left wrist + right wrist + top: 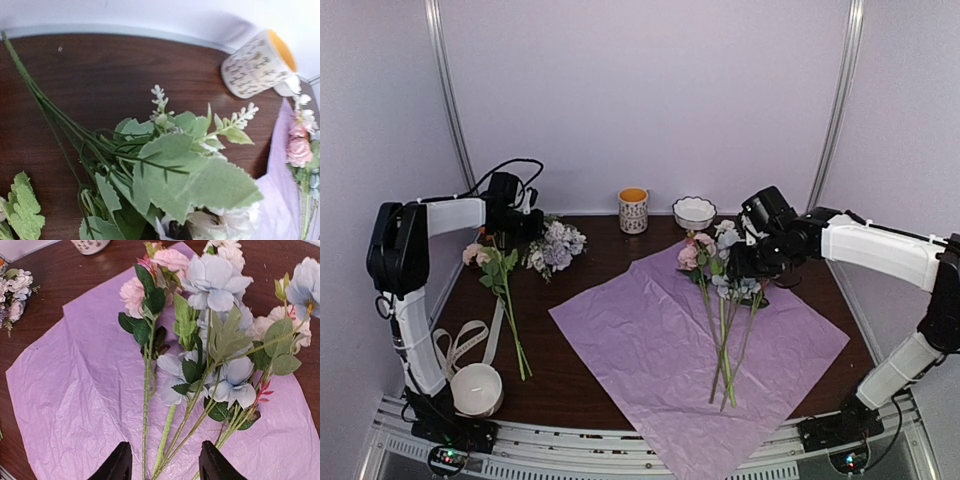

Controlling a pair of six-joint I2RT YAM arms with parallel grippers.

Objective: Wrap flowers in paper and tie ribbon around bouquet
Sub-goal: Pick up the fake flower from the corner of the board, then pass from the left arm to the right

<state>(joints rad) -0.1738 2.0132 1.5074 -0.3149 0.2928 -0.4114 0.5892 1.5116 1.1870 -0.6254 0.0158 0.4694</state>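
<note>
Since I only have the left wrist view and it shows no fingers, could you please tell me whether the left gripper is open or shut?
Observer: The left gripper is shut, right beside the loose bunch at the far left. I cannot tell whether it pinches a stem.
Operator: Thank you. How does the right gripper stand?
Observer: The right gripper is open, with its fingers well above the flowers lying on the paper.
Operator: And where is the ribbon?
Observer: The ribbon lies loose near the left arm's base, beside a white bowl at the near edge.
</note>
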